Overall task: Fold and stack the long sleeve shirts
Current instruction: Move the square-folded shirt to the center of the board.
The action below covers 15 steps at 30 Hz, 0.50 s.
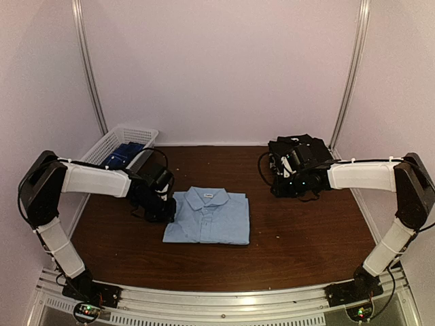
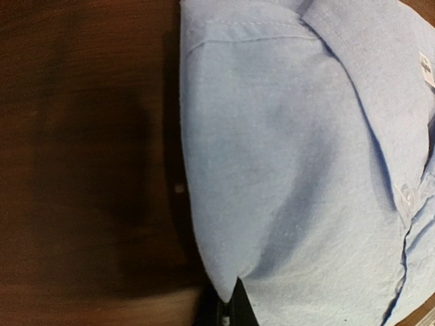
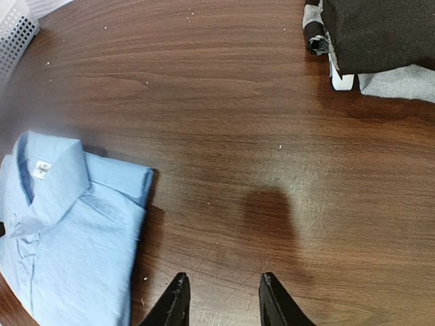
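Pinching left gripper (image 1: 160,204): closed on left edge of blue shirt (image 1: 207,219).
Right gripper (image 3: 221,295): fingers parted, empty, above table (image 3: 238,102).
Blue shirt: folded, table centre.
Collar tag (image 3: 42,168): white, writing unreadable.
Dark shirts (image 1: 299,159): stacked back right.

White mesh basket (image 1: 102,145), dark wooden table (image 1: 299,231), pale walls (image 1: 217,68)

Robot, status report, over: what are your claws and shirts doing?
Left claw shut, pinching light blue shirt at its side edge. Right claw open over bare table. Folded dark shirts stacked far right. Nothing in the way.
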Tool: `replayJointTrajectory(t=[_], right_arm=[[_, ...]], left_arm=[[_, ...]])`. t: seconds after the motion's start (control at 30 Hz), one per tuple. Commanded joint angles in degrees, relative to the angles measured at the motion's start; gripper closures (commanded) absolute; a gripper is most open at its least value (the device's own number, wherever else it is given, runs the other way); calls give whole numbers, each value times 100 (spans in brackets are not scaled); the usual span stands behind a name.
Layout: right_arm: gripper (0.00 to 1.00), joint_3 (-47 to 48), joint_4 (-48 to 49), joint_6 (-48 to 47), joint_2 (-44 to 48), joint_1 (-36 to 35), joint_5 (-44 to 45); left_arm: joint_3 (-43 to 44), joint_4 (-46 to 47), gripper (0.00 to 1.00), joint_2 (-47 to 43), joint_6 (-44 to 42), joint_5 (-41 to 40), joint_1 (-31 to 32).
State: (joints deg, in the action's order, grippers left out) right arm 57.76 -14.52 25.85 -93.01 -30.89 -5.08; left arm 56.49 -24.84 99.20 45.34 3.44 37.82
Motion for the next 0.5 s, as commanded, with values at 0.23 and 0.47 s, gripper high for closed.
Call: replayJointTrajectory(t=[0.23,0.47], right_arm=[[64,-130,48,38,223,-26,74],[63,-176,8,5,282,-26,184]], left_arm=[[-595,-917,100,-818,-974,-1136,-1362],[-279,-1140,100,-695,-1185,-1408,-1658]])
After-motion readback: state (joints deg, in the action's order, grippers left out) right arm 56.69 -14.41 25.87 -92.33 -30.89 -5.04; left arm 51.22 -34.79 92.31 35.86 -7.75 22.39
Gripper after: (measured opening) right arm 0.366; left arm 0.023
